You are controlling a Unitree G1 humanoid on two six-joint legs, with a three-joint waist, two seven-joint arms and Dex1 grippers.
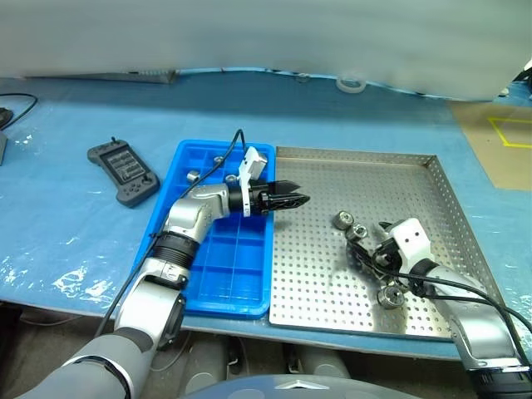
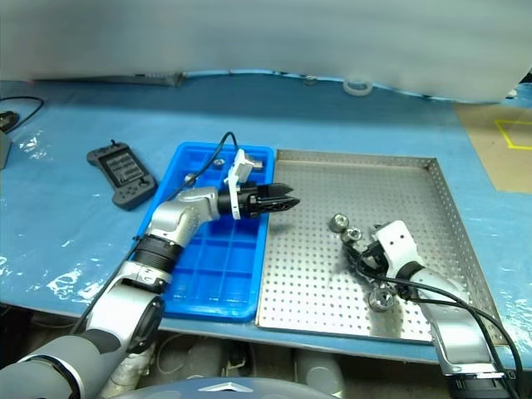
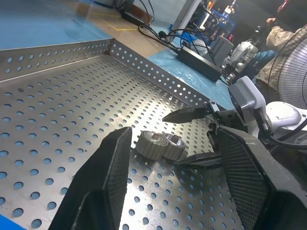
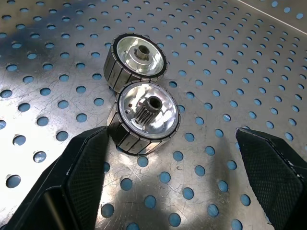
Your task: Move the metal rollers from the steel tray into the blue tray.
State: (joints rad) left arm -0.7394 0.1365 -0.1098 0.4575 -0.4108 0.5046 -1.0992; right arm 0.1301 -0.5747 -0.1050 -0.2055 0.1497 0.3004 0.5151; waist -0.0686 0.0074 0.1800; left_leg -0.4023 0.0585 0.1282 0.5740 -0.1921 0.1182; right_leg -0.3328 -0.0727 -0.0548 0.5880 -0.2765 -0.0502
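**Fingers spread over two rollers in the steel tray**

Fingers of my right gripper stand wide apart and hold nothing; one pad sits just beside the nearer of two metal rollers, which lie touching each other on the perforated floor. A third roller lies close beside my right wrist, at about six o'clock from the pair. My left gripper hangs level over the seam between the blue tray and the steel tray, pointing toward three o'clock, its fingers parted and empty. Three more rollers sit in the far compartments of the blue tray, toward twelve o'clock. At nine o'clock from the blue tray lies a dark handheld controller.
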